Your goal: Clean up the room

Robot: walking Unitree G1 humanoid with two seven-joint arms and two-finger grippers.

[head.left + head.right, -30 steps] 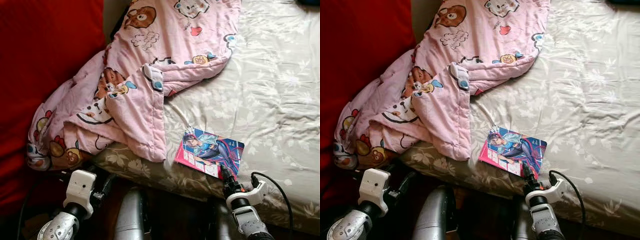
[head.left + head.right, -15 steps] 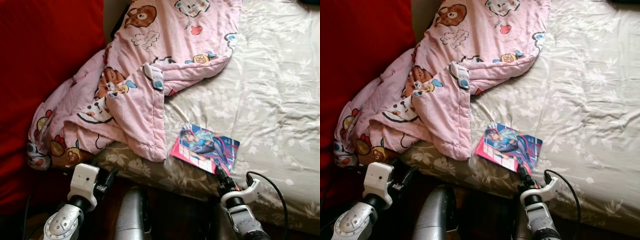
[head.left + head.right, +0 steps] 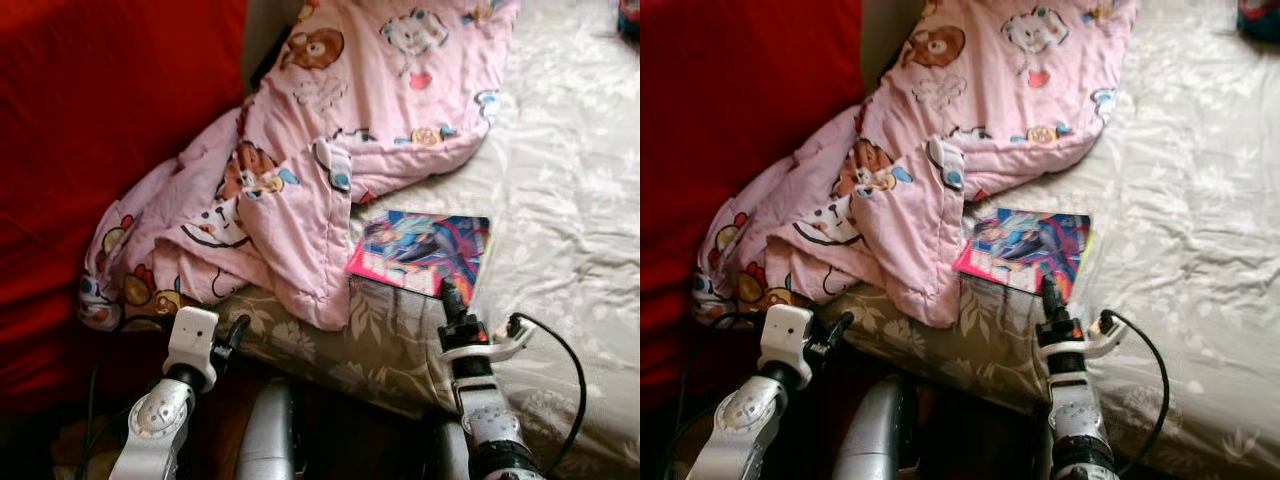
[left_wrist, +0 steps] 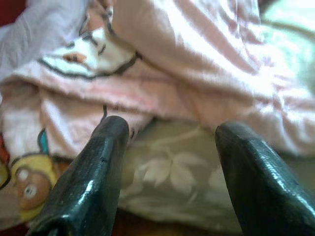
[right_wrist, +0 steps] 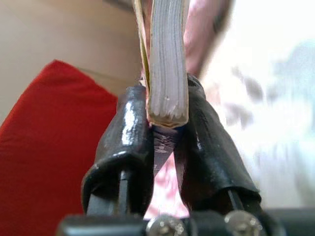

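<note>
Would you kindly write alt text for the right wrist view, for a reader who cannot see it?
Close up, the right gripper has its two black fingers clamped on the pale page edge of a book. A red cushion lies behind, with blurred pale bedding beside.

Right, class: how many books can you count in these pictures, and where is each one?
1. A single book with a colourful cover, at the bed's near edge beside the pink blanket, clamped by the right gripper. Others could lie hidden under the blanket.
</note>
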